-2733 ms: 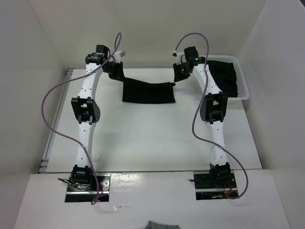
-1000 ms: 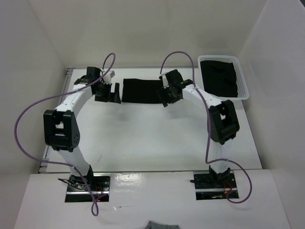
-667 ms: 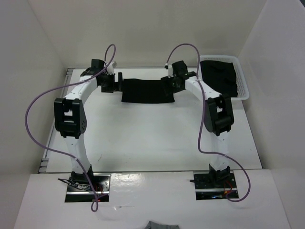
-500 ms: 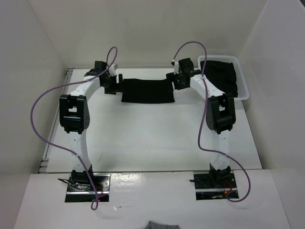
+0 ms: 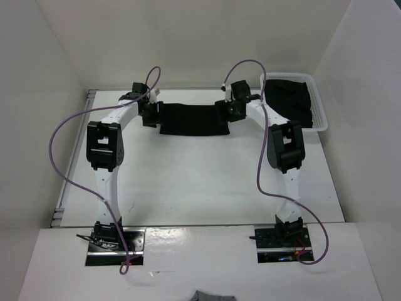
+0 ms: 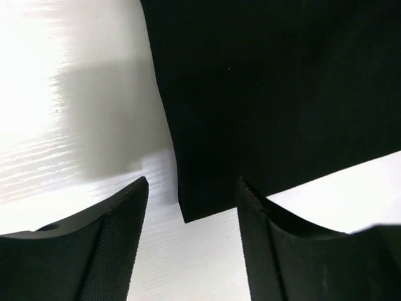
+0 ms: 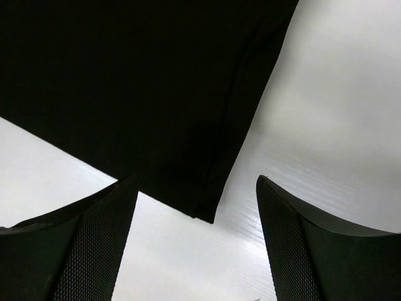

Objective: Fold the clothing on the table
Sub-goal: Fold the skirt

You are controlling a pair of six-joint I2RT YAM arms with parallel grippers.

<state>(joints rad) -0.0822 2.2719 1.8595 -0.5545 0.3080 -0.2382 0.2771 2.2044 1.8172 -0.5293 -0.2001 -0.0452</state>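
At the far end of the table [image 5: 188, 182], the clothing [image 5: 192, 120] lies flat as a wide black rectangle, its long sides running left to right.

Item one: the left gripper [image 6: 191, 187] sits at the left end of the clothing. Its jaws stand apart. The wrist view shows a corner of the cloth lying between the two left fingers [image 6: 116, 241], with white tabletop showing on either side of that corner. No pinch on the fabric is evident.

Item two: the right gripper [image 7: 197, 183] sits at the right end of the clothing. Its jaws are spread wide, and a corner of the cloth lies in the gap, touching neither of the right fingers [image 7: 307, 251].

Whether either pair of fingertips rests on the tabletop cannot be determined.

Item three: at the far right corner, a white mesh basket [image 5: 321, 116] holds a separate heap of black fabric [image 5: 288, 100], apart from the clothing.
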